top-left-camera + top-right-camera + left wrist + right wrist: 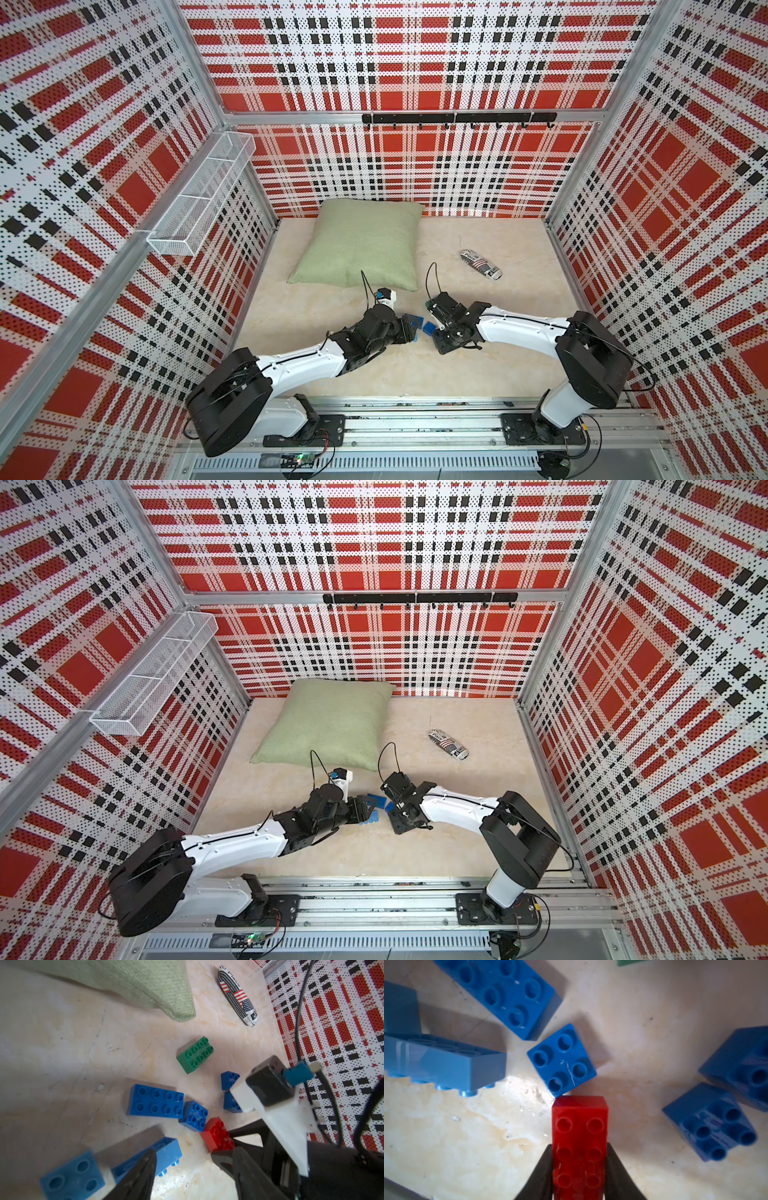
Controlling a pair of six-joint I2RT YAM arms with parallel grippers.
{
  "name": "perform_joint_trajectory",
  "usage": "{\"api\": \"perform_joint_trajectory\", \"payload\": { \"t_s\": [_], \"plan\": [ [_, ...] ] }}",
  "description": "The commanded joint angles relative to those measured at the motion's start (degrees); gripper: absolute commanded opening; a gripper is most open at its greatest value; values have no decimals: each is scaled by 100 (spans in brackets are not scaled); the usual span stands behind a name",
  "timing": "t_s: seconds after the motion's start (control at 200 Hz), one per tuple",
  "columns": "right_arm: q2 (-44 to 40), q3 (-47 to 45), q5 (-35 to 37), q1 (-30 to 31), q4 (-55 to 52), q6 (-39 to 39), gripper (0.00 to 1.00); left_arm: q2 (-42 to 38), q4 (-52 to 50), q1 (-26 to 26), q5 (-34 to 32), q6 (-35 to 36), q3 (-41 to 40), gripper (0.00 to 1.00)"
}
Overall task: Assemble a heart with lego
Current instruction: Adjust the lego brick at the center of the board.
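Right pincer clamps red brick, its rear end cropped.

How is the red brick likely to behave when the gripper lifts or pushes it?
The red brick looks like rigid moulded plastic, so it should keep its shape in the right gripper. Its glossy, smooth sides may slip. Flat faces suggest it would slide, not roll.

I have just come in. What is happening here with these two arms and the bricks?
Two robot arms work over loose lego. The right claw is shut on the red brick, its end near a small dark blue brick. The left claw stands open beside the light blue bricks. The green brick and other blue ones lie apart; no heart shape shows yet.
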Motion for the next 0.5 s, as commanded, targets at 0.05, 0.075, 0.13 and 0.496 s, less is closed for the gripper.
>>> {"api": "perform_joint_trajectory", "payload": {
  "t_s": [0.05,0.075,0.13,0.496],
  "plan": [
    [-208,130,120,29,-272,-33,35,-42,-95,247,132,242,117,64],
    [-249,172,168,29,-333,-87,35,-33,-82,276,165,265,139,63],
    [-278,262,182,13,-388,-211,35,21,-68,315,206,329,192,64],
    [-447,420,198,-522,-493,-380,35,1076,-43,-55,508,544,1022,62]
  ]
}}
